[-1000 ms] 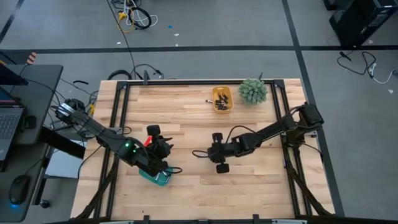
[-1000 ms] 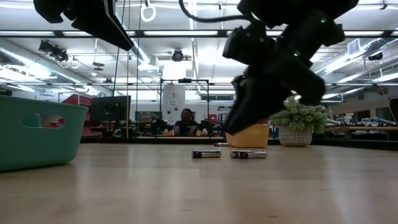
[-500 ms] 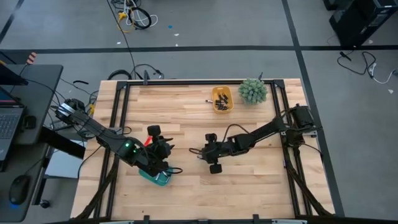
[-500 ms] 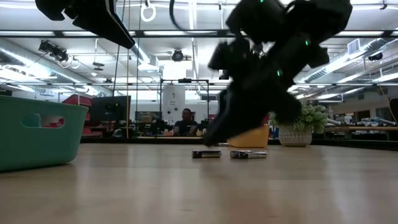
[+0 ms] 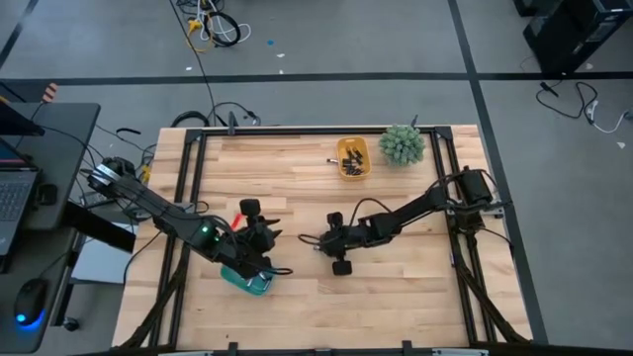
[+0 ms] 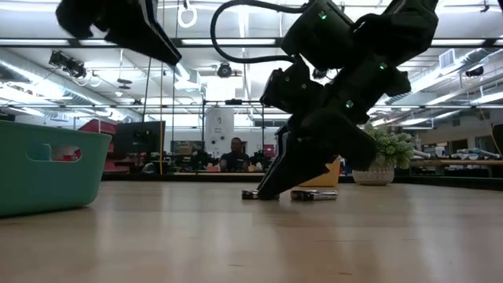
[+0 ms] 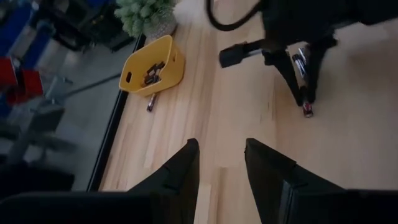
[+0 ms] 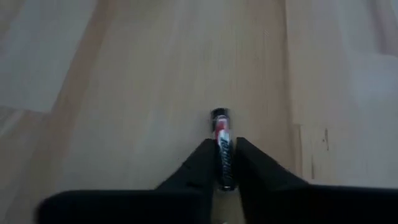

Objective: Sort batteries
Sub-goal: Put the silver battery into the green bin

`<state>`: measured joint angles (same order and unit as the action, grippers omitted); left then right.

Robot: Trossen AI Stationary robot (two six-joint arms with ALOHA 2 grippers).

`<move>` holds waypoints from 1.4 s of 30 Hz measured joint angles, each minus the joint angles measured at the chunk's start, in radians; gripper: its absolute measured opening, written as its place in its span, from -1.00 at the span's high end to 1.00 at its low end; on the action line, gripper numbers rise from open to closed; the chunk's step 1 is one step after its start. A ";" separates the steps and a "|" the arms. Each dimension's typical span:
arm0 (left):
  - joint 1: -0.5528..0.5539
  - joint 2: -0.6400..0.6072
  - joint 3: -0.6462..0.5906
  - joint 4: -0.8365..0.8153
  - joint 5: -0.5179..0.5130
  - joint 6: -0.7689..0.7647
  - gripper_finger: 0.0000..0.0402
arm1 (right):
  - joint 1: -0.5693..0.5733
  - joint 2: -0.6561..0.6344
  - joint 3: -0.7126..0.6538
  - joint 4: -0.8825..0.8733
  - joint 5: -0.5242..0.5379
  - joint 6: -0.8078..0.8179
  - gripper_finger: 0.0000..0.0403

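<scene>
Right gripper [image 8: 225, 177] has been lowered to the desk [image 5: 396, 287] since a second ago; fingers now pinched around one battery [image 8: 222, 146] lying mid-desk. A second battery [image 6: 314, 194] lies just beside it. Pick looks secured, lift judged next. Left gripper [image 7: 221, 163] is held over the teal bin [image 5: 247, 281], fingers parted, empty. More cells sit in the yellow tray [image 5: 352, 158].

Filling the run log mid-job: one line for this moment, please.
right gripper: down on wooden table, fingers around small dark cylindrical battery | left gripper: open, above teal bin | yellow tray: holds batteries
</scene>
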<state>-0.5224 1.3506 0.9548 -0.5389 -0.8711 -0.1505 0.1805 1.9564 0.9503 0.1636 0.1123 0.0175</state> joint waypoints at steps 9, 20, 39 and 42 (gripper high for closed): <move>-0.001 0.000 -0.138 0.268 0.000 0.131 0.37 | 0.000 -0.013 -0.006 0.079 0.029 -0.070 0.96; -0.007 0.000 -0.306 0.539 0.138 0.087 0.37 | 0.046 -0.078 -0.004 0.382 0.122 -0.178 0.97; 0.067 0.000 -0.373 0.931 0.315 0.276 0.37 | 0.042 -0.077 -0.004 0.531 0.110 -0.231 0.97; 0.067 0.000 -0.373 0.930 0.315 0.275 0.37 | 0.042 -0.077 -0.004 0.531 0.110 -0.231 0.97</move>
<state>-0.4557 1.3502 0.5819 0.3912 -0.5556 0.1242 0.2222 1.8793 0.9459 0.6945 0.2218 -0.2138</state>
